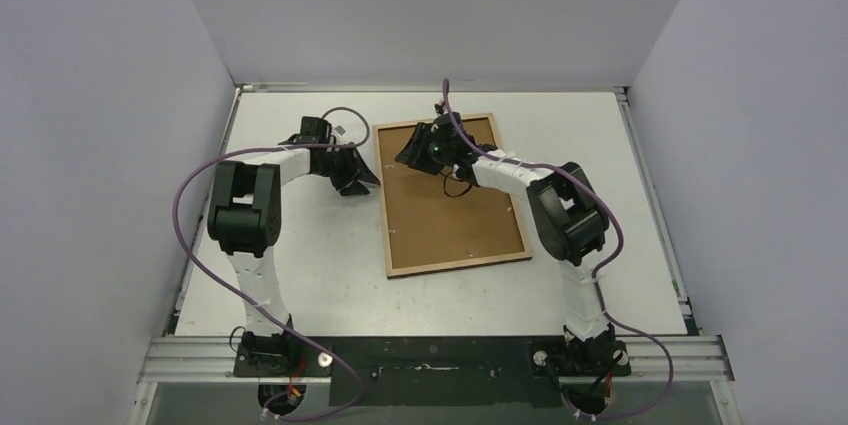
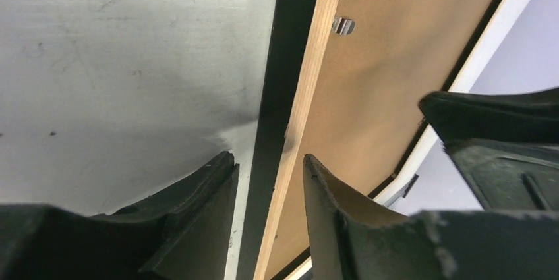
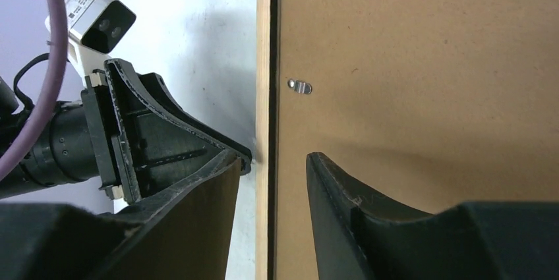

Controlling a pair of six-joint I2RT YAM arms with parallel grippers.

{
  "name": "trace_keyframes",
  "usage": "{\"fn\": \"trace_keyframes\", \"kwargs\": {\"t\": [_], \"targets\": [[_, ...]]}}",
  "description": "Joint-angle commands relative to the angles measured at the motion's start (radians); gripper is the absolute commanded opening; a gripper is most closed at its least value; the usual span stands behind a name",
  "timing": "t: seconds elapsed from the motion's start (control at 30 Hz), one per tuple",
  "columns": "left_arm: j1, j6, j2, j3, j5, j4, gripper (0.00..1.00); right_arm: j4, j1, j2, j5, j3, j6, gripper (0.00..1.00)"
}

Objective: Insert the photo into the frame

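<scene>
**Overhead view.** One frame [image 1: 455,263] lies back-up on the table [image 1: 320,255], right of centre and slightly turned. Its light wood rim surrounds one brown backing board [image 1: 450,220]. Two arms reach to its far left part. The left gripper [image 1: 362,177] is at the outer left rim, and the right gripper [image 1: 408,155] is over the board just inside that rim. There are two purple cables [image 1: 180,205], one per arm.

**Wrist views only.** Both grippers have their jaws parted and straddle the wood rim without closing on it, one finger on the table side and one over the board.
- The left wrist view shows a black strip along the rim's outer side and one metal clip [image 2: 343,25].
- The right wrist view shows one metal clip [image 3: 300,87], and the left gripper's finger reaching the rim.

Whether both views show the same clip cannot be told
</scene>
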Motion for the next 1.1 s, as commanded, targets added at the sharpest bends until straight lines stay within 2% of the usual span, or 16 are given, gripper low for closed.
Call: {"fn": "trace_keyframes", "kwargs": {"t": [0.0,0.3,0.47,0.77,0.93,1.07], "targets": [[-0.001,-0.05,0.042,0.049,0.102,0.066,0.37,0.104,-0.004,0.049,-0.061,0.056,-0.024,0.42],[-0.001,-0.045,0.125,0.104,0.102,0.012,0.21,0.154,-0.005,0.187,-0.051,0.173,-0.033,0.4],[-0.007,-0.006,0.143,0.099,0.094,-0.043,0.16,0.139,-0.006,0.256,-0.037,0.246,-0.041,0.4],[-0.007,0.03,0.14,0.051,0.073,-0.069,0.13,0.085,-0.004,0.296,-0.047,0.263,-0.087,0.4],[-0.007,0.024,0.139,0.049,0.074,-0.056,0.13,0.005,-0.004,0.337,-0.143,0.323,-0.164,0.41],[-0.006,0.029,0.141,0.053,0.075,-0.065,0.12,-0.047,-0.004,0.363,-0.165,0.351,-0.209,0.4]]}}
